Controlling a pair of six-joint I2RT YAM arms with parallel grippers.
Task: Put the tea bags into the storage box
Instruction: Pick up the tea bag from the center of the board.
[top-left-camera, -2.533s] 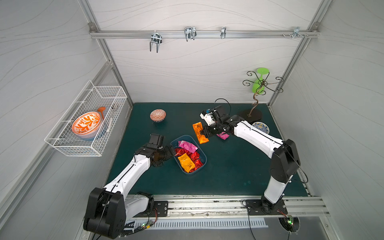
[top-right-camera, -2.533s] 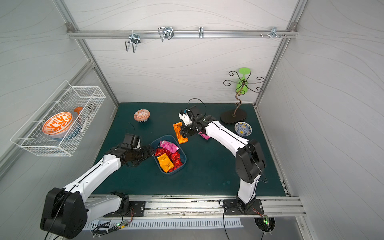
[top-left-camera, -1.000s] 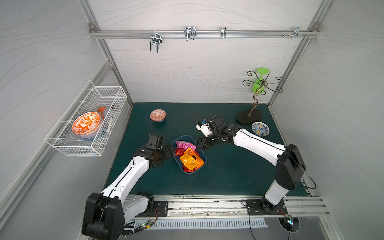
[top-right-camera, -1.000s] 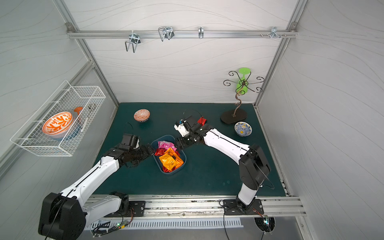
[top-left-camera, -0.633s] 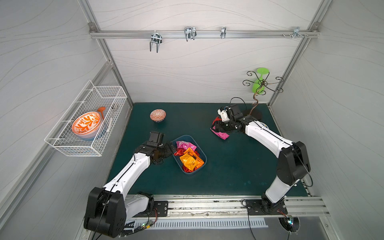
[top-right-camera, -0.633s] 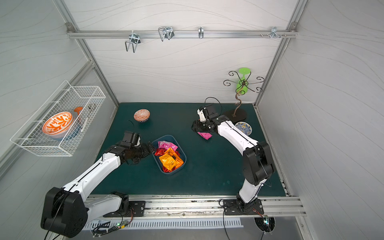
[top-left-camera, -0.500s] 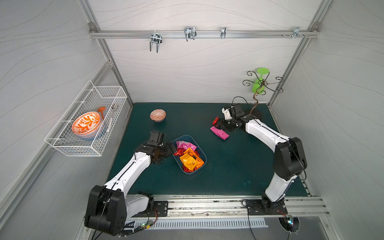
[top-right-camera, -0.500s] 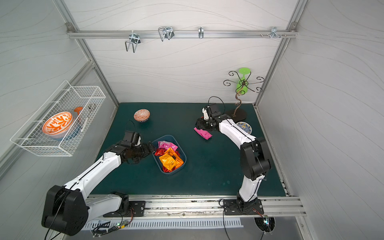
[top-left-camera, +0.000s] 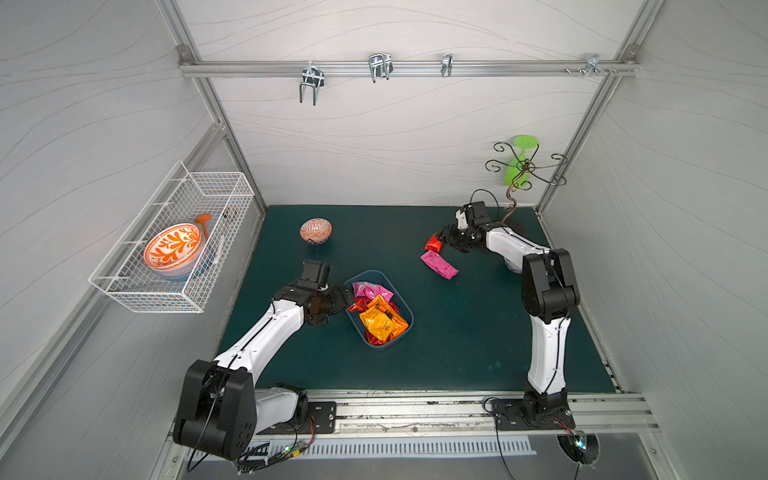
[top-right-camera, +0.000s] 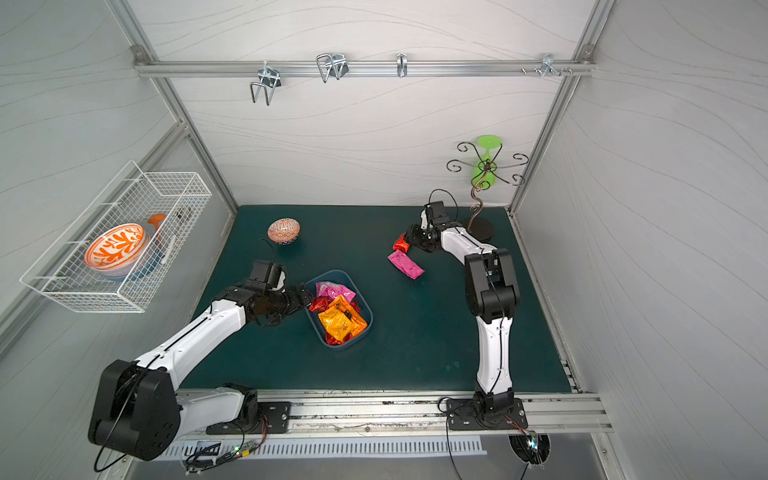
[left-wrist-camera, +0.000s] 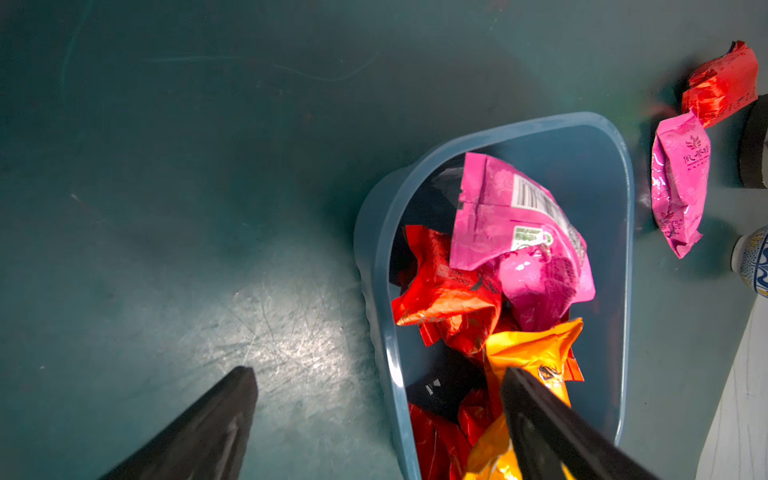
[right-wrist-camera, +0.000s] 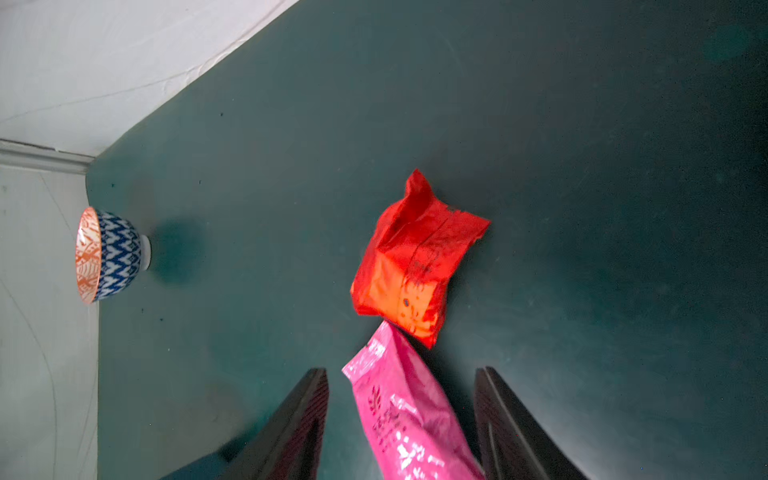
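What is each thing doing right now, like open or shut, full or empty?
storage box: upright on the mat, partly filled.
tea bags in the box: piled loosely, red, pink and orange.
pink tea bag: lying on the mat, outside the box.
red tea bag: on the mat, at the pink one's end.
right gripper: open, pink tea bag between its jaws, not gripped.
left gripper: open, straddling the box's wall.

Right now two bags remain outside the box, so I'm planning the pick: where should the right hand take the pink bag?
Probably across its narrow middle, from above: the pink bag lies flat and long, with the open right hand astride it.
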